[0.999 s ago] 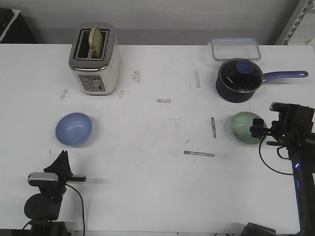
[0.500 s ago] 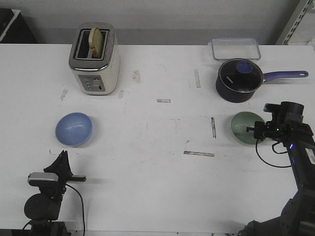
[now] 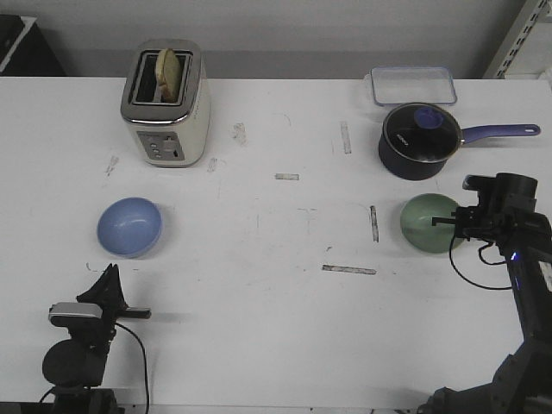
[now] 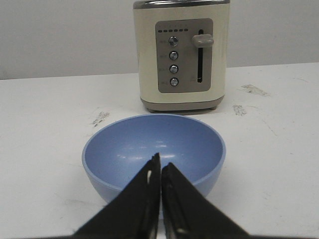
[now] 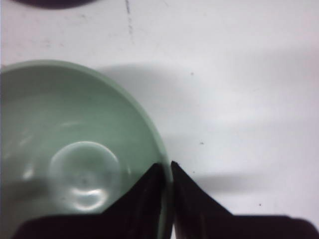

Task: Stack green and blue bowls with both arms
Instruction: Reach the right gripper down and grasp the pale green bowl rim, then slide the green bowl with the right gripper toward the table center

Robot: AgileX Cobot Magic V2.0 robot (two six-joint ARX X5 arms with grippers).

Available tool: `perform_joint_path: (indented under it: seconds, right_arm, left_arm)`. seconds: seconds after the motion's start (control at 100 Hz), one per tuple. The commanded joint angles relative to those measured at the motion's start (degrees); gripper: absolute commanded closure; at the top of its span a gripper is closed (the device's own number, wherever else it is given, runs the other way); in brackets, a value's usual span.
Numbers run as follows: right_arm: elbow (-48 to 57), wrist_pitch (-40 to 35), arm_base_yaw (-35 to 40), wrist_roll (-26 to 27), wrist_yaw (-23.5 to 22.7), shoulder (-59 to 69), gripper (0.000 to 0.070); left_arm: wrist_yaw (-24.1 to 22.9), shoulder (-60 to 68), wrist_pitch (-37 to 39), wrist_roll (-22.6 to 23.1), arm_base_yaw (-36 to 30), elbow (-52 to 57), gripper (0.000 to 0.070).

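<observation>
The pale green bowl sits on the white table at the right, below the saucepan. My right gripper is shut on its right rim, one finger inside the bowl and one outside. The right wrist view shows this, with the green bowl and the gripper pinching the rim. The blue bowl rests upright at the left, empty. My left gripper is shut and empty, low near the table's front edge, a short way in front of the blue bowl. Its closed tips point at that bowl.
A cream toaster with bread stands at the back left, behind the blue bowl. A dark navy lidded saucepan with a long handle stands just behind the green bowl. A clear plastic container lies at the back right.
My right gripper has come down and closed on the green bowl's right rim, and the bowl has shifted slightly left. The left arm and blue bowl have not moved.
</observation>
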Motion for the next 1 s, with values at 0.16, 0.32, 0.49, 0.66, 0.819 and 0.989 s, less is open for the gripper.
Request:
perform_joint_path:
  seconds: [0.16, 0.32, 0.49, 0.66, 0.819, 0.989]
  right_arm:
    - [8.22, -2.19, 4.46, 4.76, -9.57, -7.15, 0.0700]
    - [9.33, -3.93, 14.25, 5.49, -12.98, -9.90, 0.0700]
    - [8.63, -7.26, 27.80, 5.81, -11.74, -9.01, 0.0700]
    - [6.16, -6.60, 40.13, 6.67, -8.92, -5.25, 0.0700]
    - [5.22, -4.61, 47.76, 7.74, -7.41, 0.28, 0.0700]
    - [5.20, 0.63, 52.50, 8.87, -6.08, 6.27, 0.0700]
  left_arm:
    - [0.02, -0.07, 0.66, 0.31, 0.00, -1.18, 0.0699]
    - [0.02, -0.07, 0.66, 0.31, 0.00, -1.18, 0.0699]
    - [0.02, -0.07, 0.66, 0.31, 0.00, -1.18, 0.0699]
    - [0.02, -0.07, 0.63, 0.31, 0.00, -1.18, 0.0699]
    - [0.02, -0.07, 0.61, 0.31, 0.00, -1.18, 0.0699]
    - [0.02, -0.07, 0.59, 0.31, 0.00, -1.18, 0.0699]
